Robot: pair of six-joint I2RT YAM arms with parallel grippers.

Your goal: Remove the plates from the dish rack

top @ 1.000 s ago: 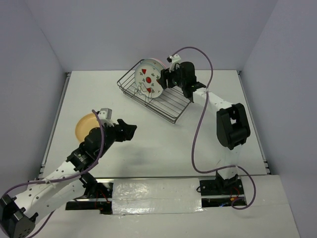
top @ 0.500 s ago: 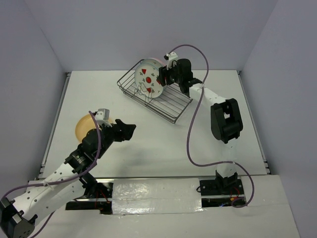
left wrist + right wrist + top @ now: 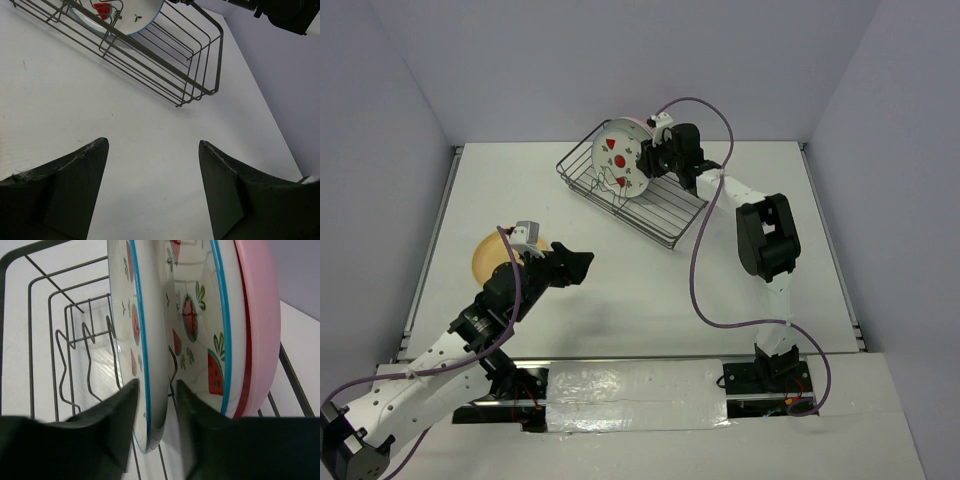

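Top external view: over the last second the right gripper point(image 3: 650, 155) has crept closer to the plates. Its arm has come down a little, wrist reaching to the far side of the dark wire dish rack point(image 3: 665, 215). I think it is getting ready to pull out the next plate. The front white plate with red fruit prints point(image 3: 620, 160) and the plain pink plate point(image 3: 642, 123) stand on edge in the rack. The plain tan-orange plate point(image 3: 485, 255) lies flat on the white table point(image 3: 640, 300) at the left, so one is out. The left gripper point(image 3: 582, 262) has hardly moved and hangs well above the table beside that plate, arm stretched forward. Left wrist view: the left gripper point(image 3: 152, 144) has its fingers wide apart with nothing between them, pointing at the rack point(image 3: 200, 55). Right wrist view: the right gripper point(image 3: 156, 390) has one finger on each side of the front white plate point(image 3: 150, 340), very close to its rim. I cannot tell if they squeeze it yet. Behind it stand the second white plate point(image 3: 200, 340) and the pink plate point(image 3: 260, 330).
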